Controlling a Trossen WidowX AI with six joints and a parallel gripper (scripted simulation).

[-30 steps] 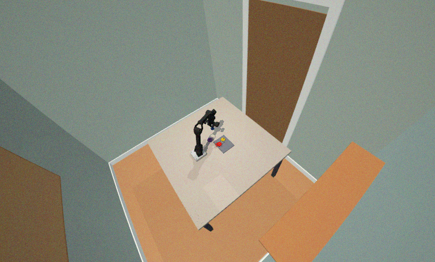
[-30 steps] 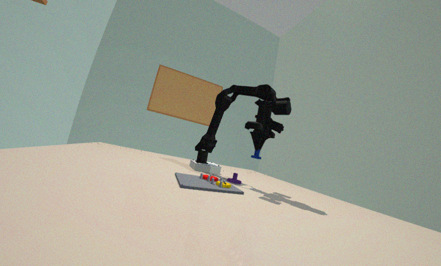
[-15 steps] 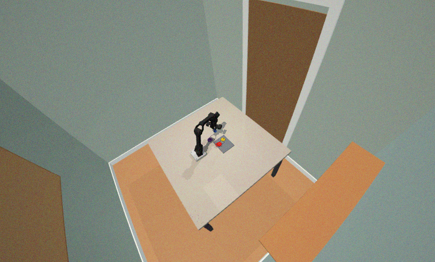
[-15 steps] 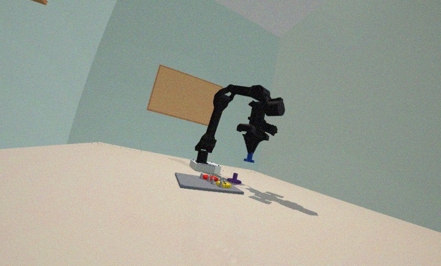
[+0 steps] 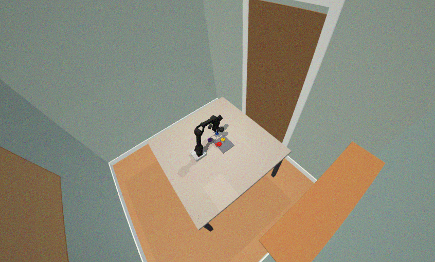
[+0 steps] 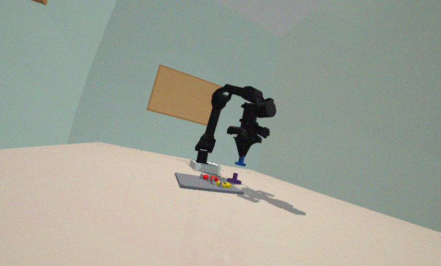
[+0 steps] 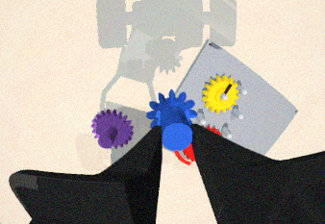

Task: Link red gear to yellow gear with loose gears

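Note:
My gripper (image 7: 175, 130) (image 6: 242, 156) is shut on the handle of the blue gear (image 7: 171, 106) (image 6: 240, 163) (image 5: 217, 133) and holds it in the air, beside the board's left side in the wrist view. The grey board (image 7: 274, 110) (image 6: 192, 183) (image 5: 226, 149) bears the yellow gear (image 7: 218, 95) (image 6: 222, 184) (image 5: 223, 139) with a black stripe and the red gear (image 6: 210, 178) (image 5: 218, 144). In the wrist view a finger hides most of the red gear. Several bare grey pegs stand near these two gears. The purple gear (image 7: 115, 129) (image 6: 234, 180) (image 5: 210, 139) stands on the table, handle up.
The arm's white base (image 6: 205, 166) (image 5: 198, 155) stands on the table (image 5: 245, 162) (image 6: 116, 214), behind the board in the exterior view. The purple gear is off the board, left of the blue gear in the wrist view. The arm's shadow falls across the table.

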